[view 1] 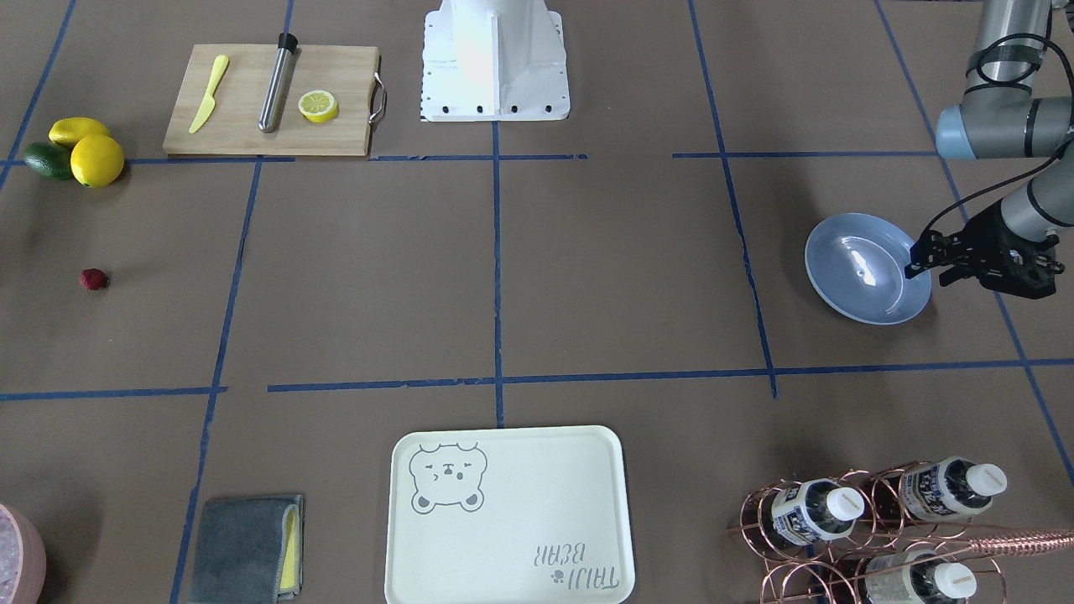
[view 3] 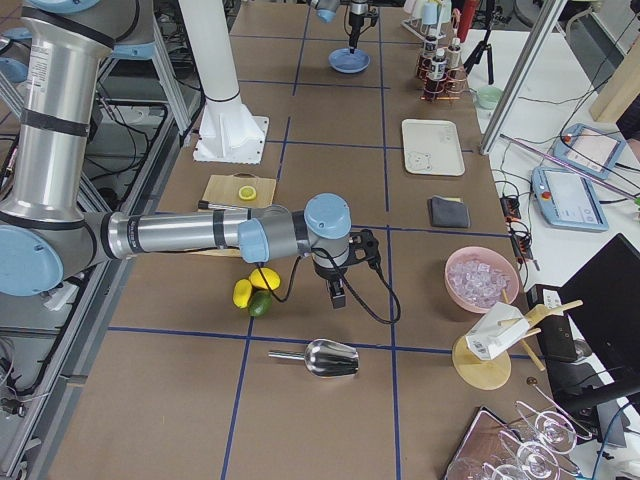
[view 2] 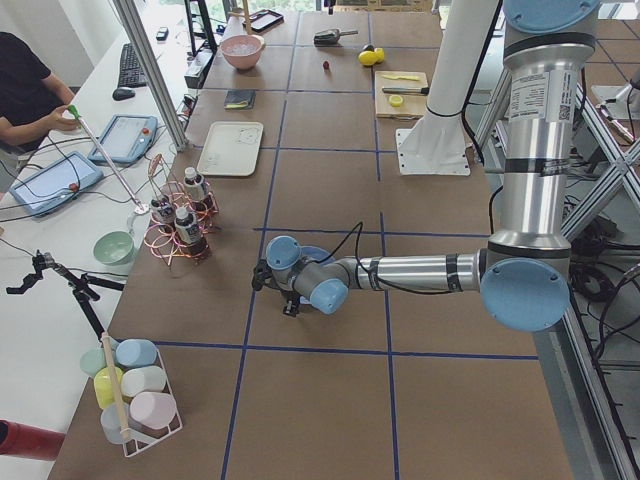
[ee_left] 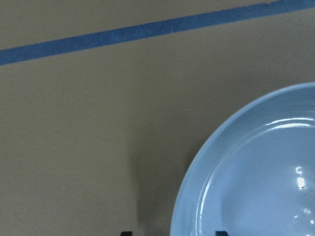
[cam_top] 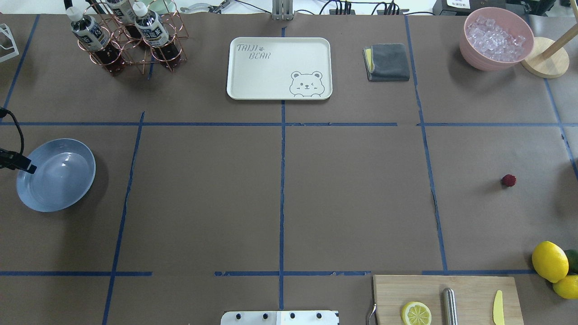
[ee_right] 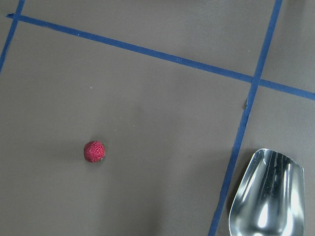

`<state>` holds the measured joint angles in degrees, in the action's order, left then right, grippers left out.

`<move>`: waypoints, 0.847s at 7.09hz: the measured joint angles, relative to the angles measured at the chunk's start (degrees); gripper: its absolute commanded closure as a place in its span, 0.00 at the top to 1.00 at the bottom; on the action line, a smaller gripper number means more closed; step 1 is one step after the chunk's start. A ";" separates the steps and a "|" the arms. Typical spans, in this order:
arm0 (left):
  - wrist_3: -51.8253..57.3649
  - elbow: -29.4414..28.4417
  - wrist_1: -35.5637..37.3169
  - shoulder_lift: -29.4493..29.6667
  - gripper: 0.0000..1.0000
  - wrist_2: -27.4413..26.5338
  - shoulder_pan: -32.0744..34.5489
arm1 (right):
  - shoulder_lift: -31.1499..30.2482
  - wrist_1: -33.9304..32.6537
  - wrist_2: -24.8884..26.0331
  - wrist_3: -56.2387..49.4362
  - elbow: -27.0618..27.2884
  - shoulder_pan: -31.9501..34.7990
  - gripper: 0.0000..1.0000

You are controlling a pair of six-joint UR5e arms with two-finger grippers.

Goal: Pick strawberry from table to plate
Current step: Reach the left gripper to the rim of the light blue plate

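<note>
The strawberry [view 1: 94, 279] [cam_top: 509, 180], small and dark red, lies alone on the brown table [view 1: 587, 268] far over on my right side. It also shows in the right wrist view [ee_right: 94, 151], with no fingertips in that frame. The right gripper [view 3: 338, 293] hangs above that area; it is open. At the opposite end sits the light-blue plate [view 1: 856, 260] [cam_top: 58, 180] [ee_left: 256, 187], with nothing on it. My left gripper [view 1: 927, 270] [ee_left: 173, 233] is open at the plate's rim, one fingertip on each side of it.
A cutting board [view 1: 268, 101] holds a lemon half, a yellow knife and a steel rod. Lemons and an avocado [view 1: 75, 151] lie beside it. A steel scoop [ee_right: 266, 196], bear tray [view 1: 508, 516], grey cloth [view 1: 247, 549], bottle rack [view 1: 873, 528] and ice bowl [cam_top: 496, 38] are around.
</note>
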<state>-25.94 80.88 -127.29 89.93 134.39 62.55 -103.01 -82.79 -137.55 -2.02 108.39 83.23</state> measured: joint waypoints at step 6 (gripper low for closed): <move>-0.09 -0.24 0.10 0.48 0.00 -0.09 -0.06 | 0.00 0.00 -0.08 0.06 0.06 -0.21 1.00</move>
<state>-26.03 80.64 -127.18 90.41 134.30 62.49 -103.01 -82.79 -137.63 -1.96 108.45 83.02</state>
